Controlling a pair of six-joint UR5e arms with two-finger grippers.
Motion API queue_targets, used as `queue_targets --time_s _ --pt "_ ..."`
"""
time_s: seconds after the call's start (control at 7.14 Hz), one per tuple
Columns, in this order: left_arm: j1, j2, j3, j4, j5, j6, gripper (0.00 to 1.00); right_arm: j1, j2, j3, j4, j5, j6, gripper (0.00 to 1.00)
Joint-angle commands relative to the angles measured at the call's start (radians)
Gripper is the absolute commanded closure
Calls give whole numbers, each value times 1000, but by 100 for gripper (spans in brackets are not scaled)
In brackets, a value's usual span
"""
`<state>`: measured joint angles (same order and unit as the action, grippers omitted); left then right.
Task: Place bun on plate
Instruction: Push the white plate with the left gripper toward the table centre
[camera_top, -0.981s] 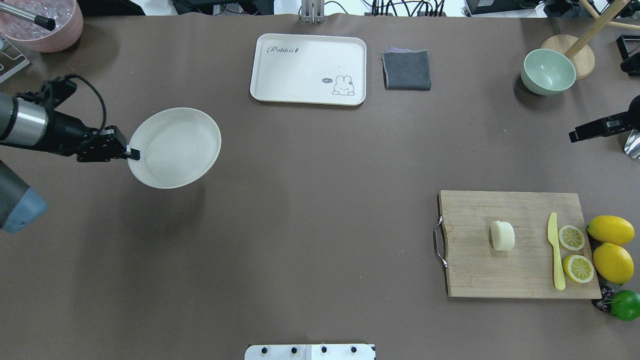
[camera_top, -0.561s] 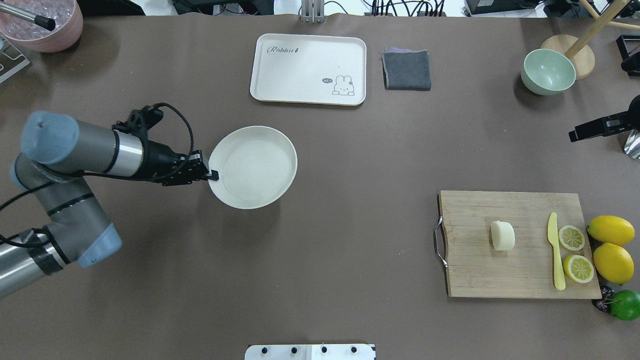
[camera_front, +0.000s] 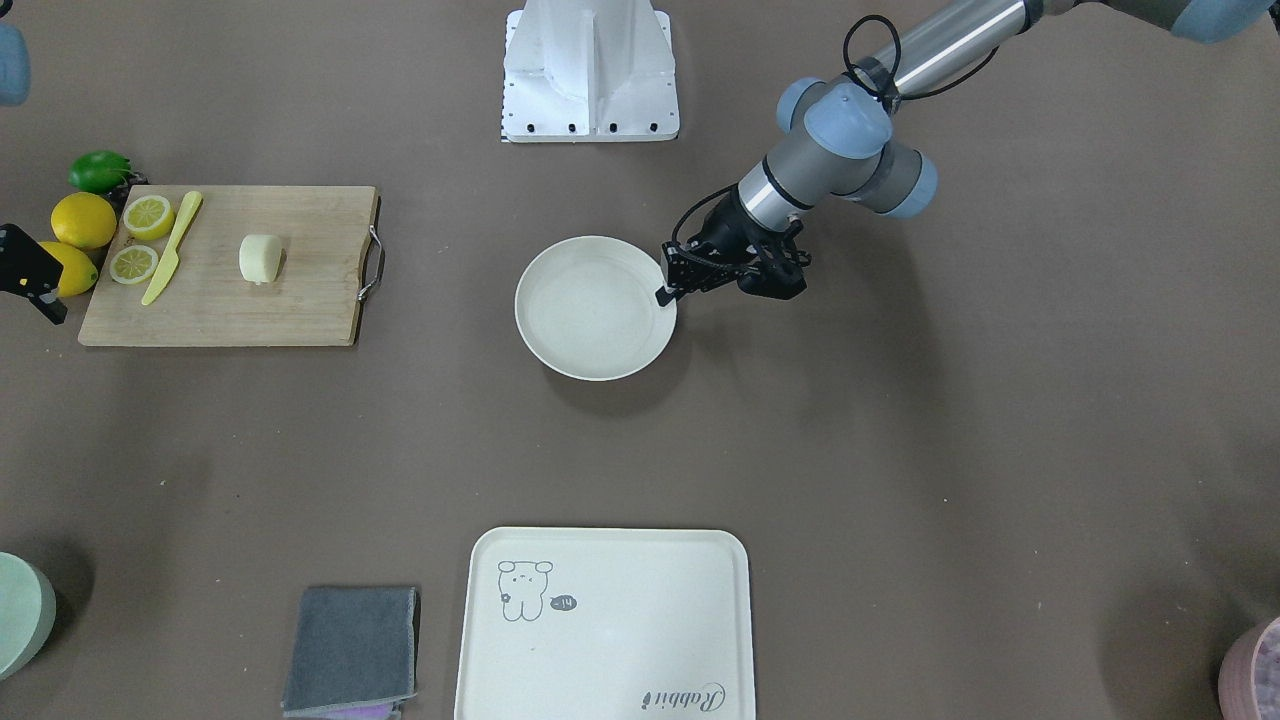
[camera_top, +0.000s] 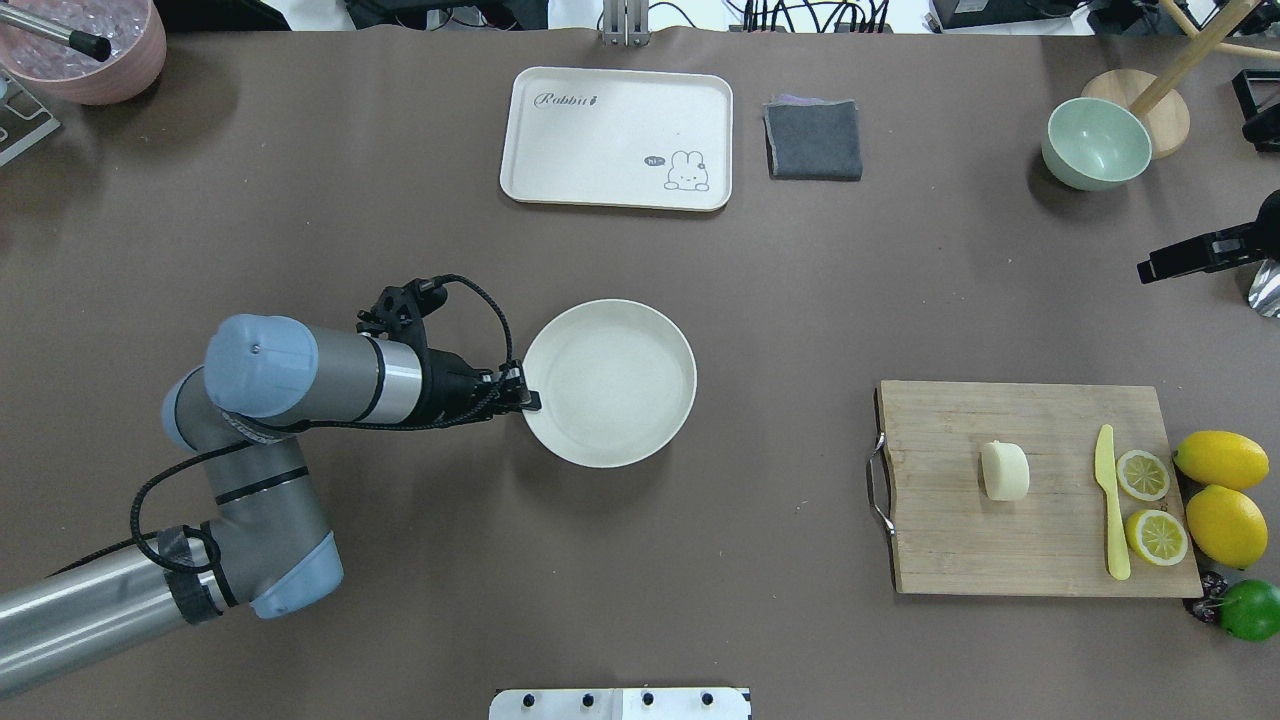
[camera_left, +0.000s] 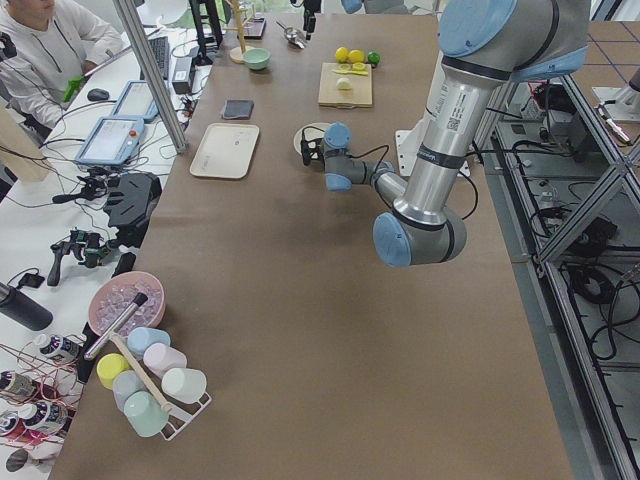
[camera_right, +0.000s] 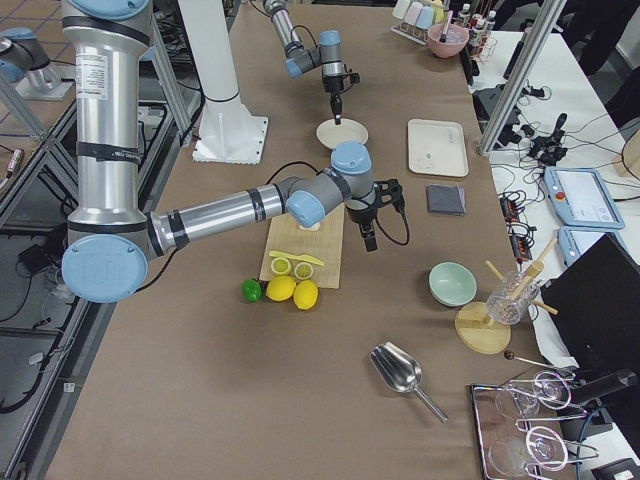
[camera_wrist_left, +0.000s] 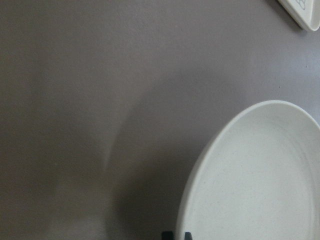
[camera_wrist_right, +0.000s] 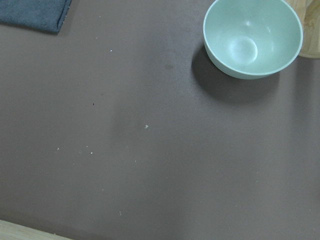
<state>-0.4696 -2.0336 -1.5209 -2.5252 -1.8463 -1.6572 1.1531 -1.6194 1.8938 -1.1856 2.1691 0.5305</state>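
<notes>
- The brown surface (camera_top: 700, 560) carries everything. The task's two things sit well apart on it: one near the middle, one far to the right.
- The left arm (camera_top: 300, 375) reaches in low from the left. It is the far arm for the pick.
- The wooden cutting board (camera_top: 960, 545) lies on the right, with a yellow knife (camera_top: 1110, 505) and lemon slices (camera_top: 1143, 475) along its right part.
- The plate (camera_top: 610, 383) is empty and sits mid-surface, left of the board with bare surface between them.
- The bun (camera_top: 1004, 471) lies alone on the board's middle, left of the knife and not touching it. Its longer side runs near-to-far, with a flat face turned left, so a pinch across its short left-right width looks the natural one.
- The left fingers (camera_top: 530, 402) are closed on the plate's left rim. The bun lies well to their right.
- The right fingers (camera_top: 1150, 270) hang at the right edge, much closer to the bun, which sits left of them and nearer the robot. They are open.
- The front-facing view shows a dark shadow under the plate's far side, so I judge it is held just off the surface; the overhead view leaves that unclear.
- The left wrist view shows the rim pinched between two dark tips. The right wrist view shows a mint bowl (camera_wrist_right: 252, 37) and a grey cloth (camera_wrist_right: 35, 12), not the bun.
</notes>
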Motion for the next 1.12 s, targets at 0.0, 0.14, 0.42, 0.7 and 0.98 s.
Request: queue_targets --time_s 0.0,0.14,0.42,0.7,0.98 --pt "12 -11 -1 36 16 16 100 -1 1 4 0 0 0 0" --pt "11 -11 -1 36 13 42 100 -1 0 4 0 0 0 0" --pt "8 -4 -16 36 15 65 2 -3 0 10 0 0 0 0" --pt "-29 -2 -66 95 10 65 2 -24 -4 25 -2 2 2 0" --pt "-174 -2 -171 283 -156 117 2 -81 -2 54 -2 -2 115 0"
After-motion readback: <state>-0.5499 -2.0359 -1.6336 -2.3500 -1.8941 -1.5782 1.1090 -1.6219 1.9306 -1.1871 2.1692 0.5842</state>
